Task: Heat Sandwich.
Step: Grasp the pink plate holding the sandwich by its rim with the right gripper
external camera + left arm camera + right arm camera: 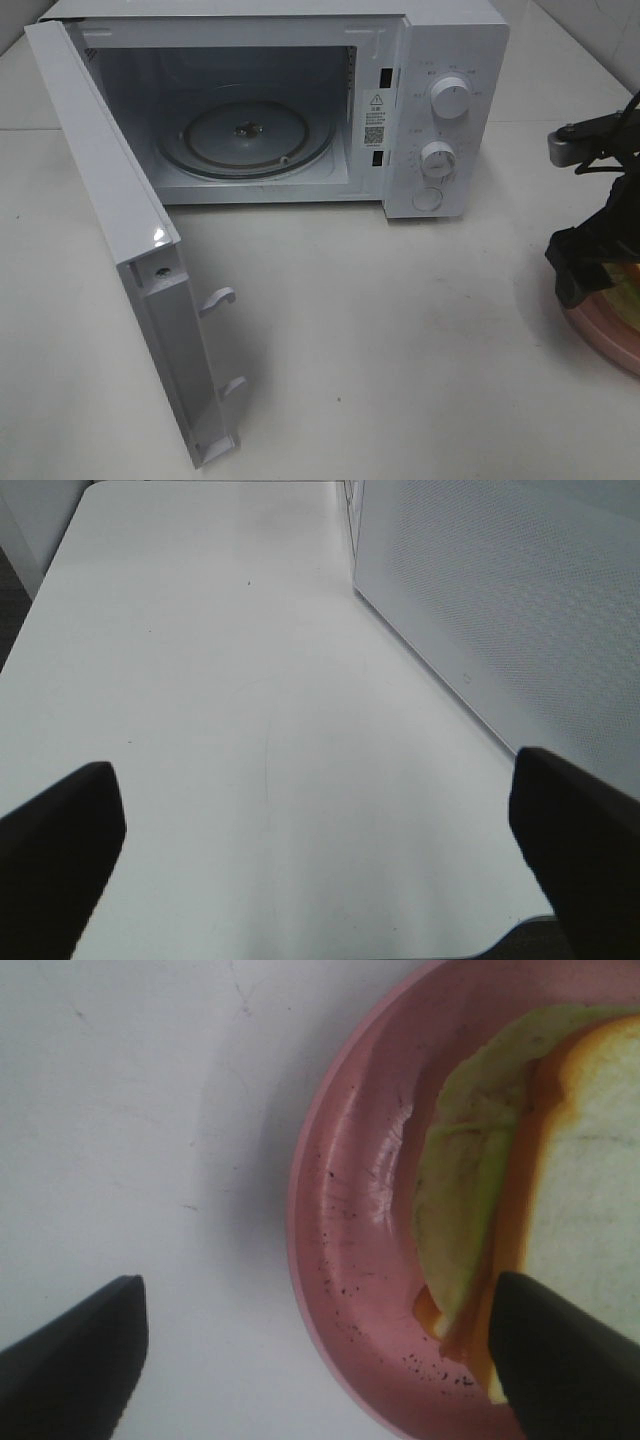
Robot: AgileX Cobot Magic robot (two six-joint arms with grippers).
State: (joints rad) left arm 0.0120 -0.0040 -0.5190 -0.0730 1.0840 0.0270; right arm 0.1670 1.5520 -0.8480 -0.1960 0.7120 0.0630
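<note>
The sandwich (560, 1190), white bread with brown crust and pale green filling, lies on a round pink plate (350, 1230). In the exterior view the plate (610, 335) sits at the table's right edge, mostly under the right arm; the sandwich barely shows there. My right gripper (320, 1350) is open, hovering over the plate's rim, one fingertip (560, 1350) above the sandwich edge, the other over bare table. My right gripper (578, 270) is dark in the exterior view. My left gripper (320, 850) is open and empty over bare table, out of the exterior view. The white microwave (440, 60) stands open, its glass turntable (245, 135) bare.
The microwave door (130, 250) swings out toward the table's front left, with two latch hooks on its edge. The left wrist view shows the door's outer face (500, 610) close beside the left gripper. Two dials (448, 100) sit on the microwave's right panel.
</note>
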